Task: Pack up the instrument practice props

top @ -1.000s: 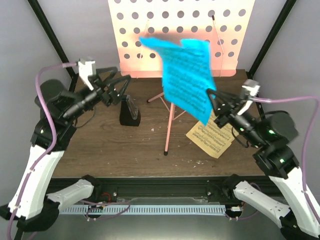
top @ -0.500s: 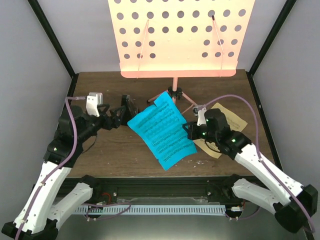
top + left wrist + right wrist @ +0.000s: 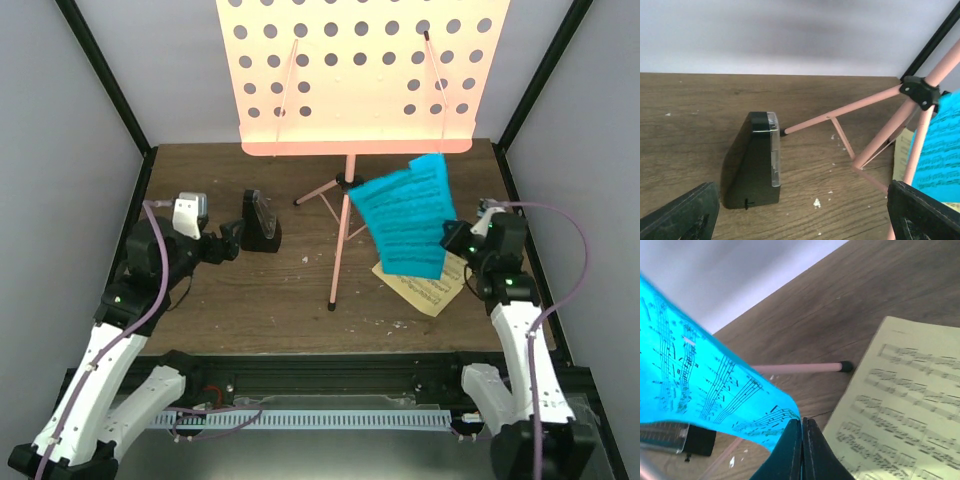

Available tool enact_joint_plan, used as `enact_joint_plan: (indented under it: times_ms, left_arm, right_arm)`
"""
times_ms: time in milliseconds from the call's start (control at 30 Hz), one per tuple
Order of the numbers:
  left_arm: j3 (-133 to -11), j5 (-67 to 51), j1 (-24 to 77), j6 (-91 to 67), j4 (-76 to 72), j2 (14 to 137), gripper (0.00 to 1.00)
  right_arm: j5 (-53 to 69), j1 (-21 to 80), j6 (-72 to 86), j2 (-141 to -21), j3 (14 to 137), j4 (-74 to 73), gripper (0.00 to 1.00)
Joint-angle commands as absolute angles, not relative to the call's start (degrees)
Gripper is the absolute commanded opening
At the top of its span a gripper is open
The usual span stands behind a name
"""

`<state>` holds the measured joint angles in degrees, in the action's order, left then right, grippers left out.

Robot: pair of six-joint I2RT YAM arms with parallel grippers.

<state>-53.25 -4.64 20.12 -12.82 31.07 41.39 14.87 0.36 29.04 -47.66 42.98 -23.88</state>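
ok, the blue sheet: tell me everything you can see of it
The blue sheet is one cyan paper page printed with black staves and notes. It is off the table, pinched at one edge in the shut right claw, curving limply from there. From above it hides part of the yellow sheet lying on the wood, right of the music stand's pole. Nothing else visibly touches it.

The white-and-black left arm (image 3: pixel 100 355) leans low from the near left, its black 2-finger gripper (image 3: pixel 228 243) spread wide. The right arm (image 3: pixel 520 330) rises at the near right, its gripper (image 3: pixel 455 240) aimed left, fingers (image 3: pixel 792 450) pinched on a blue printed sheet-music page (image 3: pixel 405 215).
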Motion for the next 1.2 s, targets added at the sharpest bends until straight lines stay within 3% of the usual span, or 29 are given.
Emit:
enact_joint_plan:
  times_ms: [0,333,667,933,1000,1167]
  left_arm:
    - [-52.6,-1.8,19.7,-9.5,31.1,40.9,0.93]
    - [-47.6,4.0,19.7,-5.0,29.9,39.8,0.93]
    - [-45.6,4.6,19.7,-4.4,28.7,39.2,0.93]
    - [-45.0,4.5,19.7,-4.4,28.6,38.8,0.93]
    - [-44.9,4.5,19.7,-4.5,28.6,38.8,0.93]
    - [-44.8,4.3,19.7,-4.6,28.4,38.8,0.93]
  right_arm:
    - [28.8,-10.8,36.3,-46.3,36.9,-17.6,0.01]
    - [26.4,-13.3,57.0,-43.1,21.0,-8.3,0.01]
    - [15.1,-13.3,58.9,-37.5,18.9,-11.7,0.01]
    - [16.2,-13.4,57.7,-45.3,15.0,-8.0,0.01]
    - [15.5,-13.3,57.7,-45.0,15.3,-8.4,0.09]
    - [10.9,-13.3,56.8,-39.3,17.9,-12.9,0.65]
